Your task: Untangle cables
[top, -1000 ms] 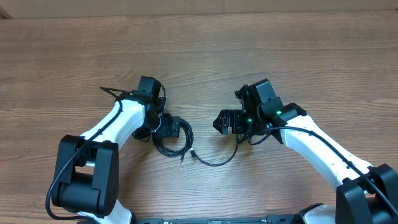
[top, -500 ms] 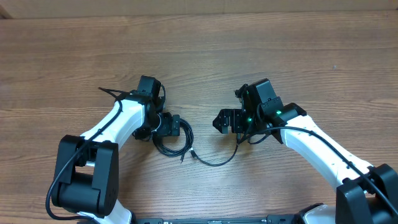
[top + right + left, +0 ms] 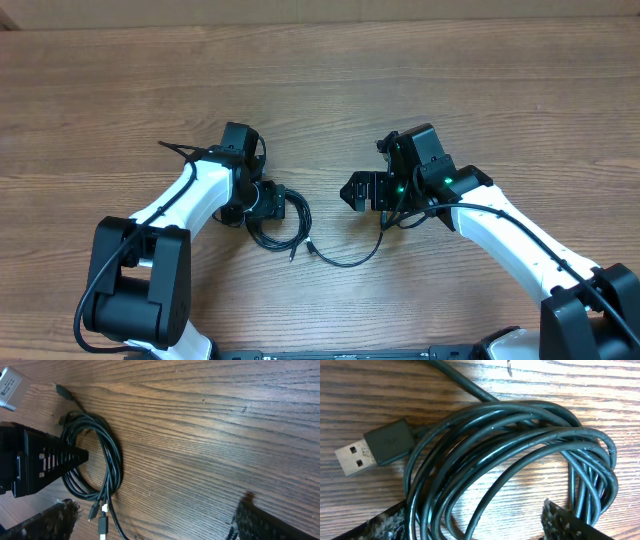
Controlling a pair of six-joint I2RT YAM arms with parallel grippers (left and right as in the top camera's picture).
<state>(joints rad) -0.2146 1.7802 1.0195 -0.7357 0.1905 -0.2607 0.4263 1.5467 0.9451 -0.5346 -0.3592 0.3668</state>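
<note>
The cables (image 3: 288,232) lie as one black coil left of the table's middle. One strand (image 3: 345,262) trails from the coil toward the right arm. My left gripper (image 3: 273,204) is down on the coil's upper left edge. In the left wrist view its jaws (image 3: 475,505) stand apart astride several strands of the cables (image 3: 510,425), with bare wood between them. A silver USB plug (image 3: 355,458) lies to the left. My right gripper (image 3: 353,192) hovers open right of the coil. In the right wrist view the right gripper (image 3: 157,502) holds nothing, and the cables (image 3: 112,460) lie near its left finger.
Small plug ends (image 3: 102,522) lie together below the coil, and another plug (image 3: 62,391) points away at its top. The left gripper's black body (image 3: 35,462) lies against the coil's left side. Bare wooden table (image 3: 450,80) stretches all round.
The left jaws have drawn somewhat closer together round the coil. The right gripper has risen slightly. The cables lie where they were.
</note>
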